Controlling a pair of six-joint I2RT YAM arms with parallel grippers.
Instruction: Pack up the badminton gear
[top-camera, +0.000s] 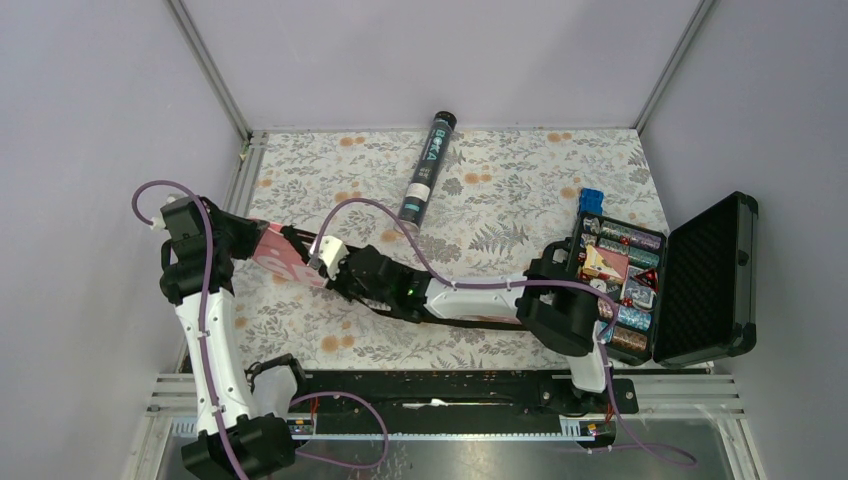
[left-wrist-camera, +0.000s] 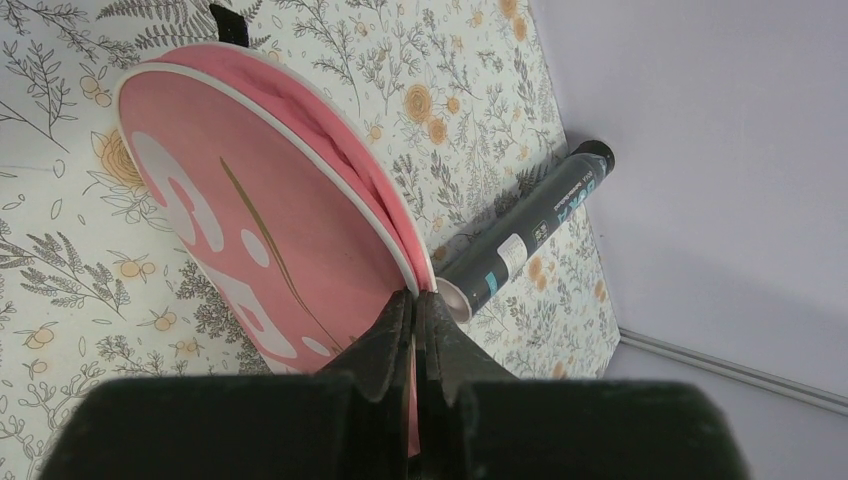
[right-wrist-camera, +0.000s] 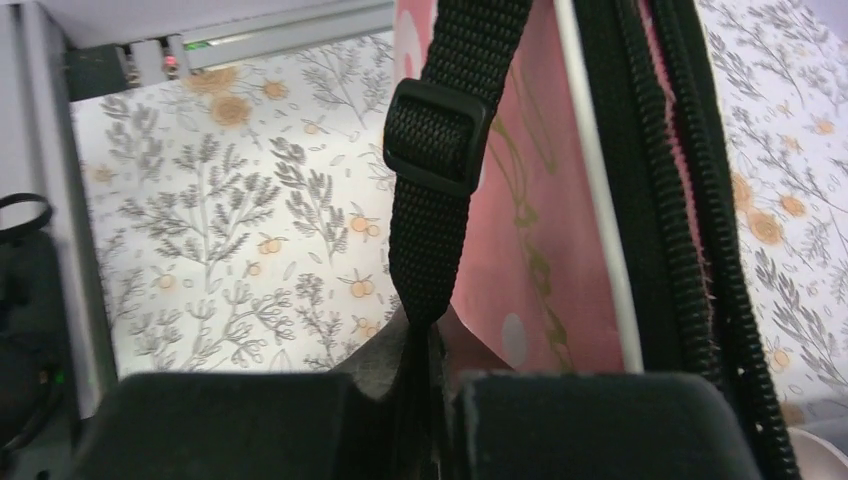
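Observation:
The long pink bag (top-camera: 278, 252) is held up over the middle of the table, mostly hidden under my right arm. My left gripper (top-camera: 260, 240) is shut on the bag's rounded end, pinching its white-piped edge (left-wrist-camera: 413, 298). My right gripper (top-camera: 322, 270) is shut on the bag's black webbing strap (right-wrist-camera: 432, 200), just below its buckle. The bag's black zipper (right-wrist-camera: 690, 220) runs alongside. The black tube with teal print (top-camera: 424, 168) lies at the back and shows beyond the bag in the left wrist view (left-wrist-camera: 530, 225). No rackets or shuttlecocks are in view.
An open black case (top-camera: 705, 280) of patterned rolls sits at the right edge, and a small blue toy (top-camera: 592, 200) stands behind it. The floral tablecloth (top-camera: 500, 215) covers the table. A metal rail (top-camera: 420, 385) runs along the near edge.

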